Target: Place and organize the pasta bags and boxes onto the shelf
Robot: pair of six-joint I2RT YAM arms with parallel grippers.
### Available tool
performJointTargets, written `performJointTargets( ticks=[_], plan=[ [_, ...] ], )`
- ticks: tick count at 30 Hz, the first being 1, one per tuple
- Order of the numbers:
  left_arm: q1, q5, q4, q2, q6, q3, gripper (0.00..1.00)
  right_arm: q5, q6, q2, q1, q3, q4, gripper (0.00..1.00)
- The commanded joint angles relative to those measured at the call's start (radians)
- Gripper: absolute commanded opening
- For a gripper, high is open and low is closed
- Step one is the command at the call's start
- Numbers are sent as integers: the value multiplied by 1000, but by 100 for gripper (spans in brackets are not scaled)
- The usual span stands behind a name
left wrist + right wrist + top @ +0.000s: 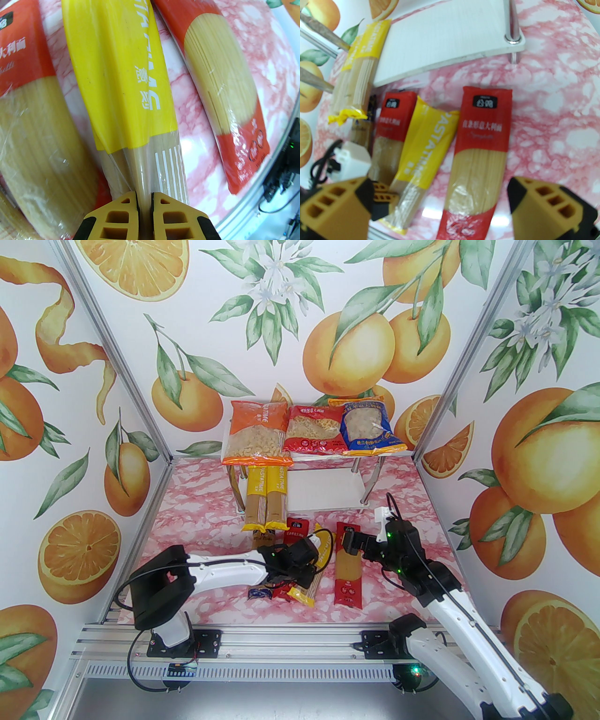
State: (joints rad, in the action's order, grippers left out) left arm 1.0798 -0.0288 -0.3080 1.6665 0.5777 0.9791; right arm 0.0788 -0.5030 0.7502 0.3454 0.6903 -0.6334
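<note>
Left gripper [144,199] clenched on yellow PASTATIME spaghetti pack [121,82], pinching clear strand section. Pack slanted on pink marble tabletop [187,105], between left red spaghetti pack [21,46] and right red spaghetti pack [222,82]. Right gripper [439,187] gaped wide above right red spaghetti pack. Shelf [323,493] stood at back: three short-pasta bags [313,430] side by side on top tier, two yellow packs [265,498] on lower board's left end, overhanging front edge.

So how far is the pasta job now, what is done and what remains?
Done: three bags lie on the shelf's top board, two yellow packs on its lower board. In hand: the left tool is shut on a third yellow pack; the right tool hangs open over a red pack. Left: those two, another red pack and a dark blue pack.
</note>
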Motion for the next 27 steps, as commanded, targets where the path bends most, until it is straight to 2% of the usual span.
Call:
performJointTargets(
  ticks=[1, 9, 19, 27],
  plan=[
    [-22, -72, 126, -118, -2, -16, 0, -25, 1, -19, 2, 19, 3, 100],
    [-64, -145, 239, -234, 31, -67, 0, -35, -11, -23, 2, 21, 11, 100],
    [-102, -170, 272, -345, 38, -96, 0, -37, -19, -25, 2, 29, 10, 100],
    [-122, -112, 323, -422, 39, -139, 0, -31, -29, -21, 2, 23, 21, 100]
  ],
)
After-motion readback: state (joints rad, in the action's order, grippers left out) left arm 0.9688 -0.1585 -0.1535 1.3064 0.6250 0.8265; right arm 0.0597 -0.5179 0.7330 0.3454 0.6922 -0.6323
